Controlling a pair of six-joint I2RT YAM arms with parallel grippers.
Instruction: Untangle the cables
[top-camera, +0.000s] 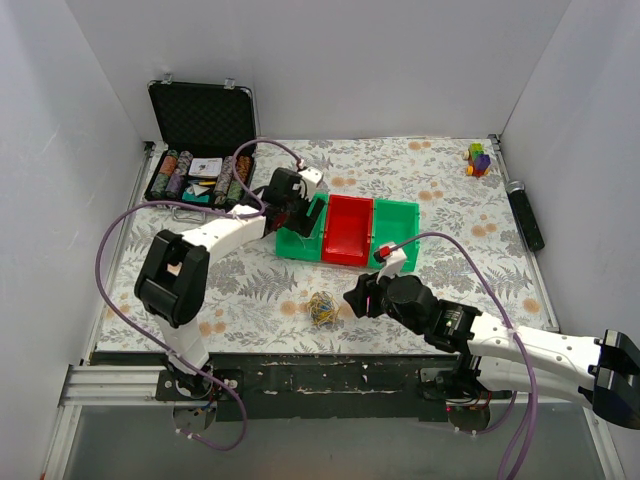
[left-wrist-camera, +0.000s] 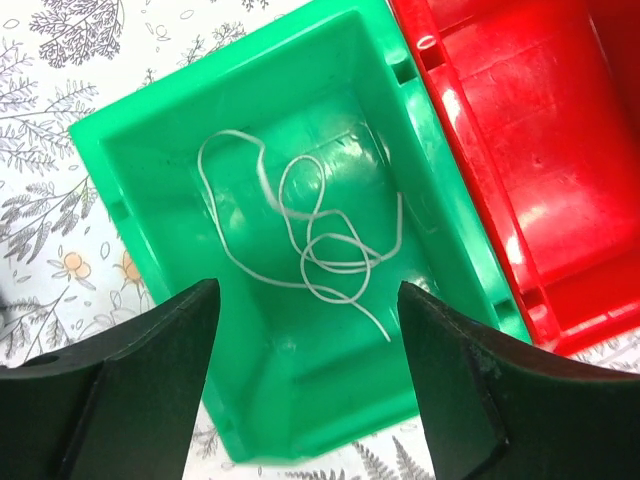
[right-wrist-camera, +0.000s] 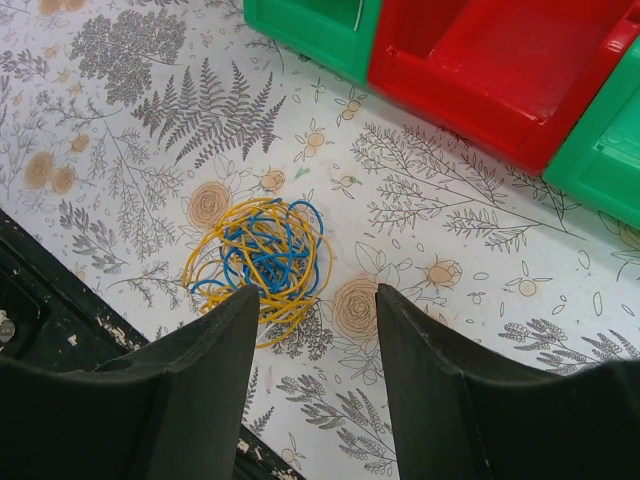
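Top external view, going from the left: a black case (top-camera: 200, 120) stands open at the far corner of the table (top-camera: 440, 190), with rows of poker chips (top-camera: 175, 175) inside. Next comes the left arm (top-camera: 215, 235). The left jaws hang over the left green bin (top-camera: 297, 245). They are wide open and hold nothing. Left wrist view looks down between them. A thin white cable (left-wrist-camera: 320, 235) lies in loose loops on the floor of that bin, right under the gap of the jaws. A red bin (top-camera: 347, 228) touches the green one on its right side, and a second green bin (top-camera: 400, 230) sits past that.

A tangled ball of yellow and blue cables (right-wrist-camera: 262, 258) lies on the table in front of the bins, apart from them. The right jaws are near it, open, with nothing in them. In the right wrist view the ball sits just ahead of the jaw on the left, a bit to the left of the gap. Far off to the right, away from both jaws, are some small coloured blocks (top-camera: 479, 158) and a long black thing (top-camera: 527, 215).
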